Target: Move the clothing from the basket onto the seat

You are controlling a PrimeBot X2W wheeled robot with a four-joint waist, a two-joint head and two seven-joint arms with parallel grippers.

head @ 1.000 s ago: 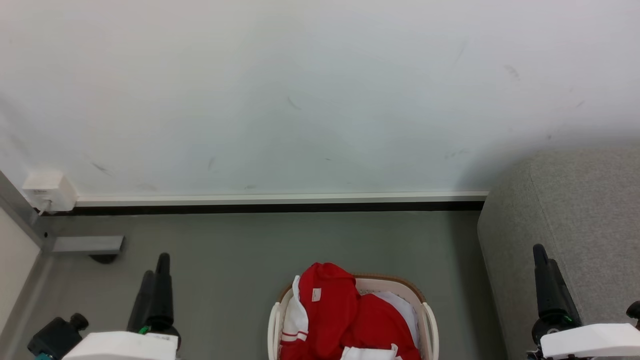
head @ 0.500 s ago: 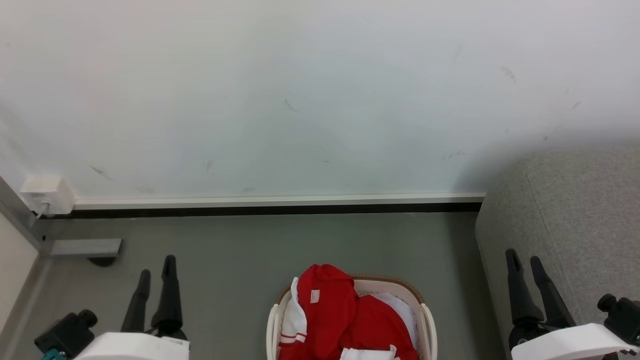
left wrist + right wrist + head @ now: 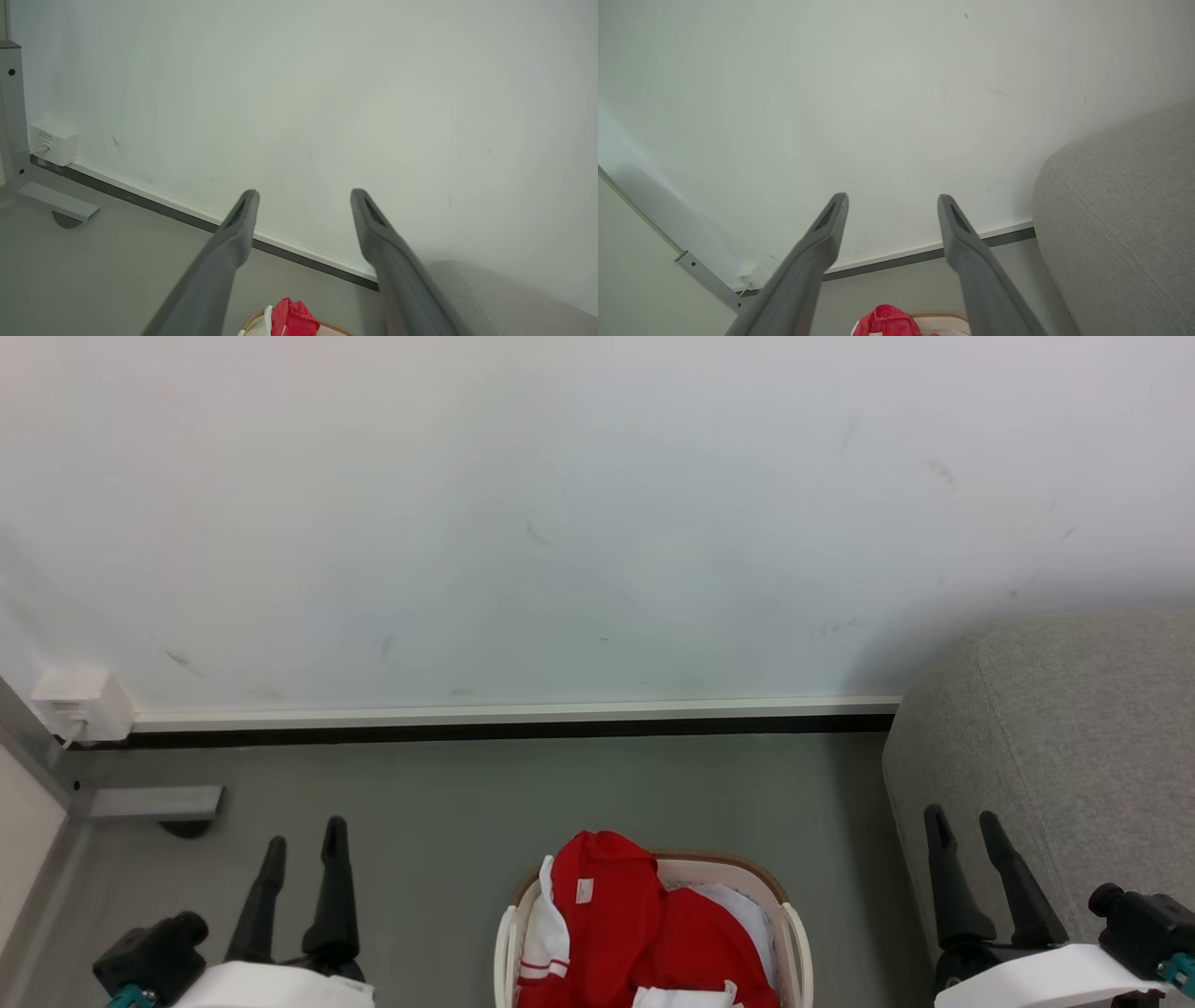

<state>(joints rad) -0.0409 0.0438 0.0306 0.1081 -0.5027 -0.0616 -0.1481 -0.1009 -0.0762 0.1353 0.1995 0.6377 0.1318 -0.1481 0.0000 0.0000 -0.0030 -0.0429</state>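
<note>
2 grippers show here, says Ana. Are they holding anything?

No, says Ben. The left gripper [image 3: 305,834] and the right gripper [image 3: 961,815] each have 2 dark fingers spread wide, with nothing between them. They hang in the air and point up at the white wall [image 3: 560,523].

Where are the clothes, asks Ana.

The soft red sports clothing with white stripes [image 3: 644,933] is piled in the small cream plastic basket with the brown rim [image 3: 795,933], says Ben. The basket sits on the grey floor [image 3: 523,793], between the 2 grippers and lower than their tips. In both wrist views the red heap peeks in at the bottom edge, under the fingers. So I think a gripper must tip down and swing inward to reach it.

Which arm is closer, asks Ana.

They look about the same, says Ben. The heap stands tallest on the basket's left side, toward the left gripper. But the big grey cloth sofa seat [image 3: 1074,728] is on the right, just beside the right gripper. Nothing red lies on the part I can see.
</note>
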